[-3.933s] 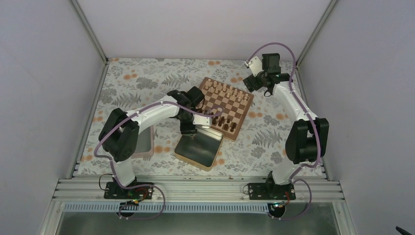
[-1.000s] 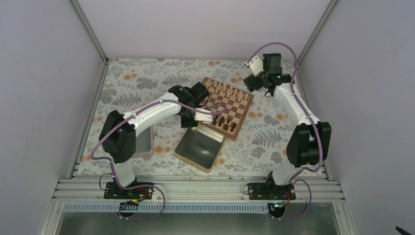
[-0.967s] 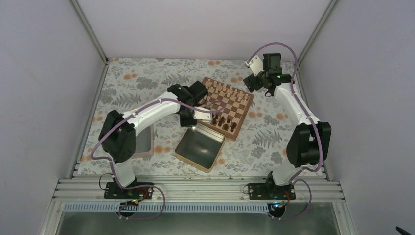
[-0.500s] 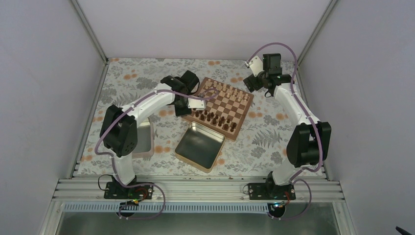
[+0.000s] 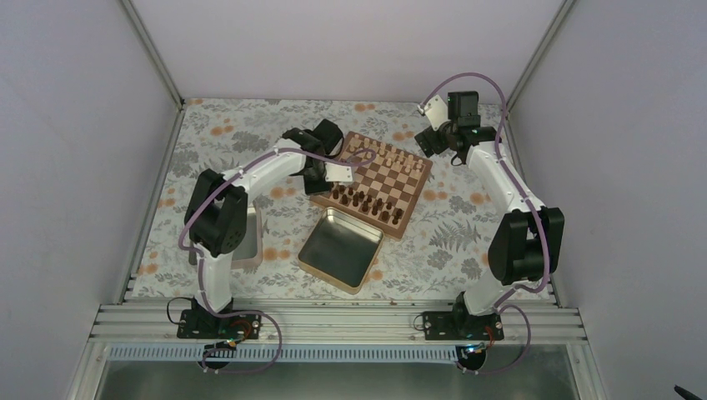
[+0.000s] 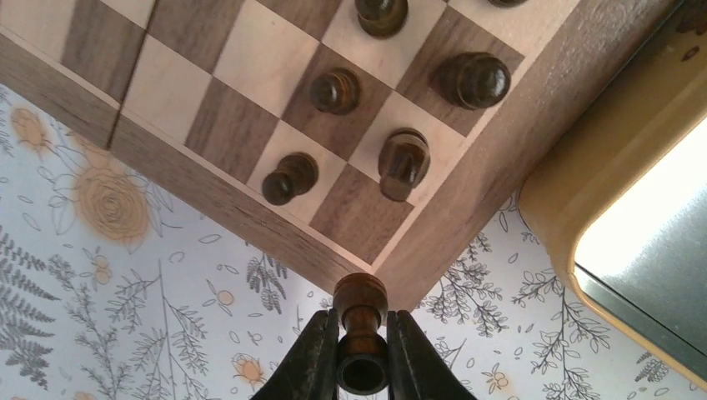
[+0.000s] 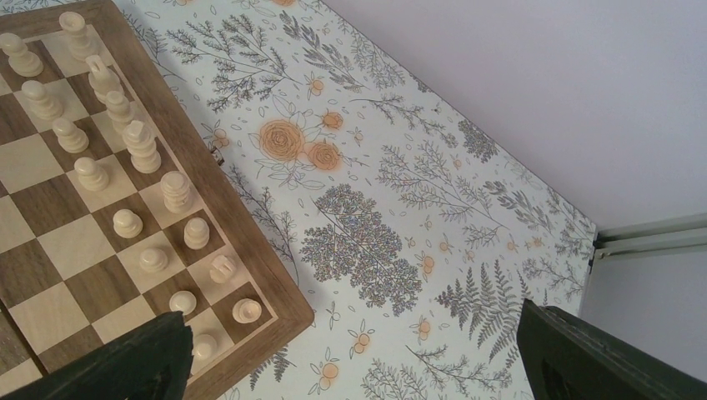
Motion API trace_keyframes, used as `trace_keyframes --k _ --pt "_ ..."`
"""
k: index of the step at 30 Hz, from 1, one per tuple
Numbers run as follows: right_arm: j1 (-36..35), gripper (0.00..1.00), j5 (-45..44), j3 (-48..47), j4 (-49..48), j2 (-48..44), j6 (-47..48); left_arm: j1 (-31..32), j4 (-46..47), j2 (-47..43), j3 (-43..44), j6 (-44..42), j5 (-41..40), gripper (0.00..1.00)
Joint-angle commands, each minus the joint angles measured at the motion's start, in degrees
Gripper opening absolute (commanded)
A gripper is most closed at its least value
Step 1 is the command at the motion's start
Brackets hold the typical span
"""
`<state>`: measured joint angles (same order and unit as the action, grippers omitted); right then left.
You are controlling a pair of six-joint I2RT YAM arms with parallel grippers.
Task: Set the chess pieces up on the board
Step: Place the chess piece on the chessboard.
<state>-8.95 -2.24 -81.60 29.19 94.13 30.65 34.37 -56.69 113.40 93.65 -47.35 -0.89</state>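
Note:
The board (image 5: 410,197) lies angled at the table's middle, with dark chess pieces (image 5: 367,202) along its near side and pale ones along the far side. My left gripper (image 5: 320,182) hovers just off the board's near-left corner (image 6: 364,260). It is shut on a dark brown chess piece (image 6: 361,332), held upright between the fingers. Several dark pieces (image 6: 403,161) stand on the squares beyond that corner, and the corner square itself is bare. My right gripper (image 5: 426,142) hangs wide open off the board's far right corner, holding nothing (image 7: 358,367).
An open metal tin (image 5: 340,248) sits just in front of the board, and its rim (image 6: 584,208) shows to the right of the left gripper. A second flat tin (image 5: 247,239) lies at the left, partly under the left arm. Pale chessmen (image 7: 139,147) line the board's far edge.
The left arm has moved a little way straight back to the board's near-left corner, carrying the dark piece. The right arm has stayed put.

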Motion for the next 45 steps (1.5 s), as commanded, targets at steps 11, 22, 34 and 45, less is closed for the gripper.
trace_keyframes --k 11,22,34,45 --pt "-0.31 1.00 -1.54 0.98 -0.30 -0.31 0.96 -0.18 -0.07 3.39 3.99 -1.18 2.49 0.09" --pt "-0.31 1.00 -1.14 0.97 -0.21 -0.54 0.83 -0.18 0.60 4.26 4.17 -1.16 2.37 0.09" --pt "-0.36 1.00 -0.92 0.68 0.15 -0.61 0.67 -0.18 0.19 5.44 4.74 -1.25 2.55 0.10" --pt "-0.38 1.00 -0.81 0.69 0.42 -0.70 0.70 -0.18 -0.42 6.03 5.41 -1.25 2.62 0.10"
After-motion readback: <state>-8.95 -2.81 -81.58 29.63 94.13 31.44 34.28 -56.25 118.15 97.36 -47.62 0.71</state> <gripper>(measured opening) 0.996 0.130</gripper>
